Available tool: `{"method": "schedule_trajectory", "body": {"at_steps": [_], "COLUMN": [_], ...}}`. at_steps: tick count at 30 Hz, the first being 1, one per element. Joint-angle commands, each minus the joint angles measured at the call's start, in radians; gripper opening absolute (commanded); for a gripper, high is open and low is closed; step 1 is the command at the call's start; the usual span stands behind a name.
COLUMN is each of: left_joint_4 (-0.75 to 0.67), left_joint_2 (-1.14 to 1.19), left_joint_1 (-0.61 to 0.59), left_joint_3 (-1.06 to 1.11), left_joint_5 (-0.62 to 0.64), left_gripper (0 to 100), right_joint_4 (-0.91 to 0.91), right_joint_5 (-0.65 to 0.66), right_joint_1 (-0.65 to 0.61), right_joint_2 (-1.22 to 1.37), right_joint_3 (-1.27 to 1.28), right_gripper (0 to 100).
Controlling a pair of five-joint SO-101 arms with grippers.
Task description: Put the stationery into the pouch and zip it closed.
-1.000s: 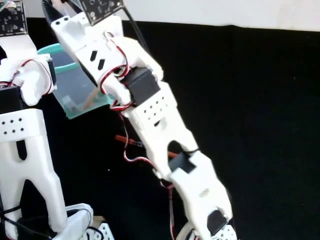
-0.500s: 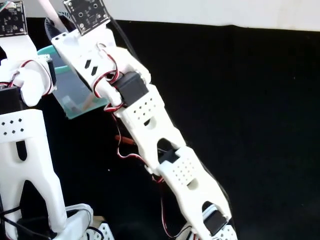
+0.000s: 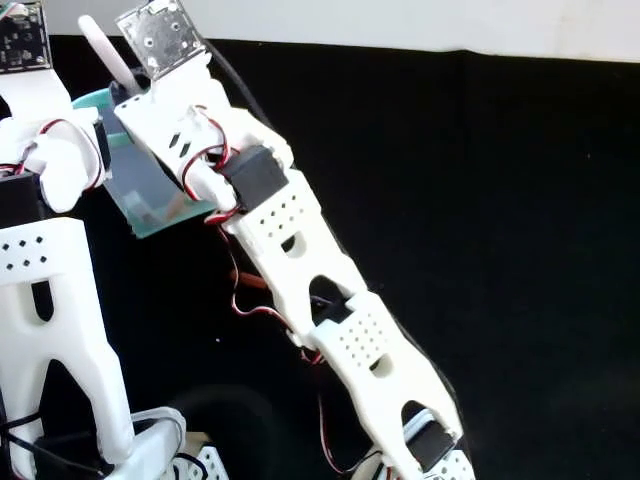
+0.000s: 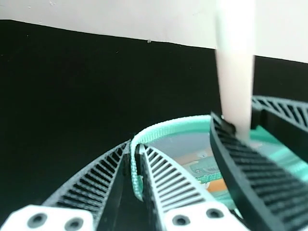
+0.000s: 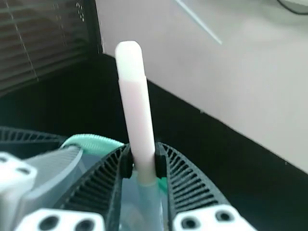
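left gripper (image 4: 134,148): pinched shut on the pouch (image 3: 150,195) rim, far-left corner of the desk
right gripper (image 5: 143,166): clamped on the pen (image 5: 134,91), upright at the pouch mouth
tip: I'd lower it straight and only let go once it's inside

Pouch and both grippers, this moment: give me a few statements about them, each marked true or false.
1. The right gripper is shut on a pale pen. True.
2. The pen lies flat on the table. False: it stands upright in the gripper's grasp.
3. The left gripper is clamped on the teal rim of the pouch. True.
4. The pouch is zipped closed. False: its mouth is open, and the inside shows in the left wrist view.
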Motion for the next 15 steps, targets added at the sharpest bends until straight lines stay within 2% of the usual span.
{"method": "schedule_trajectory", "body": {"at_steps": [1, 7, 15], "left_joint_4": [-0.005, -0.005, -0.006], "left_joint_2": [0.074, 0.074, 0.074], "left_joint_1": [-0.033, -0.033, -0.033], "left_joint_3": [0.056, 0.056, 0.056], "left_joint_5": [-0.006, -0.006, -0.006], "left_gripper": [1, 1, 1], "right_joint_4": [0.082, 0.245, 0.352], "right_joint_5": [0.009, 0.014, 0.015], "right_joint_1": [0.022, 0.018, -0.012], "right_joint_2": [-0.091, -0.171, -0.216], "right_joint_3": [-0.104, -0.104, -0.104], "right_gripper": [0.8, 1.3, 1.3]}}
